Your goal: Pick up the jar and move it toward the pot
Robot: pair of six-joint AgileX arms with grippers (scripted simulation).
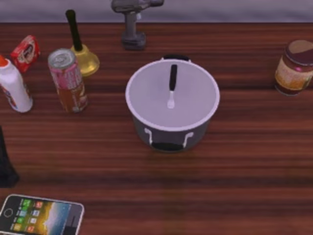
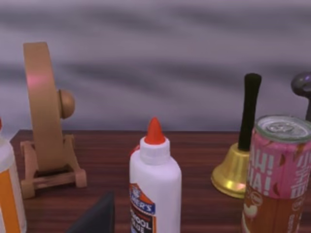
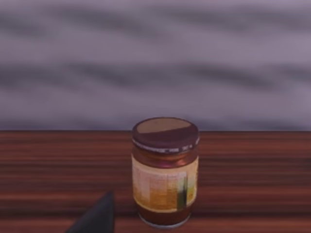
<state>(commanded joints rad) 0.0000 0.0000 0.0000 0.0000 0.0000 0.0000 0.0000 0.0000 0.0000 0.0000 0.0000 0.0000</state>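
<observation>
A phone (image 1: 40, 216) lies at the lower left of the overhead frame, on a dark wooden table (image 1: 254, 161). Just above it, at the left edge, a dark shape is part of the left arm (image 1: 6, 164); whether its pincer is open or closed cannot be told, and the right one does not show from overhead.

The pot (image 1: 172, 105), lid on, stands at centre frame. The jar (image 1: 293, 67) stands upright at the right edge, well apart from the pot, with nothing gripping it; the right wrist camera shows it (image 3: 165, 172) alone on the wood.

At upper left stand a drink can (image 1: 68, 80), a white glue bottle (image 1: 14, 86), a brass bell (image 1: 81, 51) and a small red box (image 1: 25, 52). A grey power drill (image 1: 133, 22) lies at the top edge.
</observation>
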